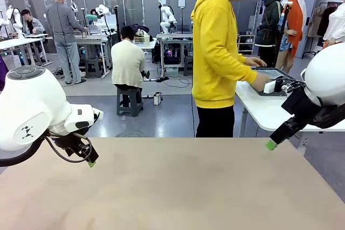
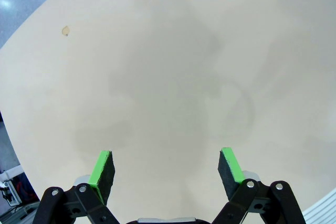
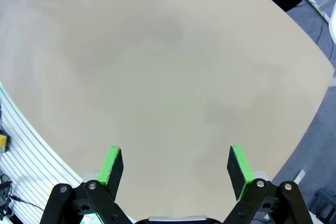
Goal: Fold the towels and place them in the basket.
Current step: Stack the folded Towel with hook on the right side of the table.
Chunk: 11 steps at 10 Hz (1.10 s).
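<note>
Two robot arms are seen poised over a bare beige table, with no part of the towel-folding job begun as far as can be judged. The left gripper is held above the tabletop with its jaws spread wide, and nothing but plain table surface lies between its green pads or ahead of them; a small brownish mark is noted far beyond the jaws, towards the table's edge. The right gripper is likewise held with its jaws fully parted and empty, and only unbroken tabletop is shown between and beyond them.

In the front view, the left gripper hangs low at one side of the table and the right gripper is raised at the other, both well apart from each other and from anything that could be grasped. No towels can be made out near either set of jaws, nor anywhere on the shared table.

Beyond the far edge, a person in a yellow hoodie is turned towards a neighbouring white table, hands placed at a dark lattice-sided container, which may be the basket; that cannot be told for certain. It stands well beyond the right jaws and off the work surface. Everything is judged still to be done: towels delivered, folded, and placed in the basket.
</note>
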Each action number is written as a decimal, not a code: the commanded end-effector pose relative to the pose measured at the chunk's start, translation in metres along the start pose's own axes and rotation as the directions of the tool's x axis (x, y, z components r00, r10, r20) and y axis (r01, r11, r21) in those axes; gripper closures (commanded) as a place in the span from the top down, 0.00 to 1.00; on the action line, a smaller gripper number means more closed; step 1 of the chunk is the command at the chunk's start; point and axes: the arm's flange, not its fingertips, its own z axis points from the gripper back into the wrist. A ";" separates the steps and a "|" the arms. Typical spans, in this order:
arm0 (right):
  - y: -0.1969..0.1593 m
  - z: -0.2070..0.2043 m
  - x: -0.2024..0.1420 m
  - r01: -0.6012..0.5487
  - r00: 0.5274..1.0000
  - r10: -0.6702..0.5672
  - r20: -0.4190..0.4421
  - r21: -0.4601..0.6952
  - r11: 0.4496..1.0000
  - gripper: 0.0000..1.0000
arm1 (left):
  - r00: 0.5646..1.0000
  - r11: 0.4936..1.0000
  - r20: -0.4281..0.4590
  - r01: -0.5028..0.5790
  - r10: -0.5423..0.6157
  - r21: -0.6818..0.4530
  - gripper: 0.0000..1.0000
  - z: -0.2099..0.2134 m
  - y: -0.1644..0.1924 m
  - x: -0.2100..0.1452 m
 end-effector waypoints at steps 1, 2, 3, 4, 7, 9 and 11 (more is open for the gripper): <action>-0.001 0.002 0.000 0.002 1.000 -0.001 -0.009 0.004 1.000 1.00 | 1.000 1.000 -0.010 -0.014 0.014 0.005 1.00 0.000 -0.001 0.004; -0.001 0.002 0.000 0.002 1.000 -0.001 -0.009 0.004 1.000 1.00 | 1.000 1.000 -0.010 -0.014 0.014 0.005 1.00 0.000 -0.001 0.004; -0.001 0.002 0.000 0.002 1.000 -0.001 -0.009 0.004 1.000 1.00 | 1.000 1.000 -0.010 -0.014 0.014 0.005 1.00 0.000 -0.001 0.004; -0.001 0.002 0.000 0.002 1.000 -0.001 -0.009 0.004 1.000 1.00 | 1.000 1.000 -0.010 -0.014 0.014 0.005 1.00 0.000 -0.001 0.004; -0.001 0.002 0.000 0.002 1.000 -0.001 -0.009 0.004 1.000 1.00 | 1.000 1.000 -0.010 -0.014 0.014 0.005 1.00 0.000 -0.001 0.004; -0.001 0.002 0.000 0.002 1.000 -0.001 -0.009 0.004 1.000 1.00 | 1.000 1.000 -0.010 -0.014 0.014 0.005 1.00 0.000 -0.001 0.004; -0.001 0.002 0.000 0.002 1.000 -0.001 -0.009 0.004 1.000 1.00 | 1.000 1.000 -0.010 -0.014 0.014 0.005 1.00 0.000 -0.001 0.004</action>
